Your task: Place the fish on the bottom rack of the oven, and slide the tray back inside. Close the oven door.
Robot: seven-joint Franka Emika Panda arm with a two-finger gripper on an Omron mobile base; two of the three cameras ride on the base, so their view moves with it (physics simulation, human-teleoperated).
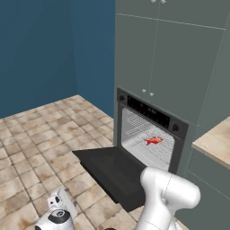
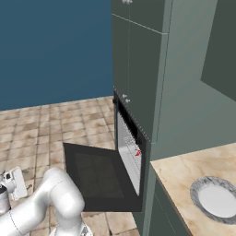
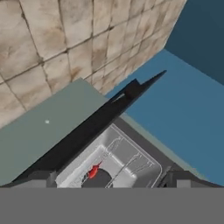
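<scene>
The black oven (image 1: 150,114) stands between grey-green cabinets with its oven door (image 1: 112,170) folded down flat and open. Inside, the red-orange fish (image 1: 153,141) lies on the silver wire bottom rack (image 1: 155,150), which sits within the cavity. In the hand view the fish (image 3: 93,171) shows small in the silver interior beyond the black oven door (image 3: 87,131). My gripper (image 1: 62,197) hangs low over the floor, left of the door and well away from it. The gripper (image 3: 109,183) is open, its fingertips (image 3: 43,178) spread wide with nothing between them.
A beige counter (image 2: 184,179) runs right of the oven and carries a round grey plate (image 2: 214,198). Tall cabinets (image 1: 166,54) rise above the oven. A blue wall (image 1: 45,49) backs the tiled floor (image 1: 36,134), which lies open to the left.
</scene>
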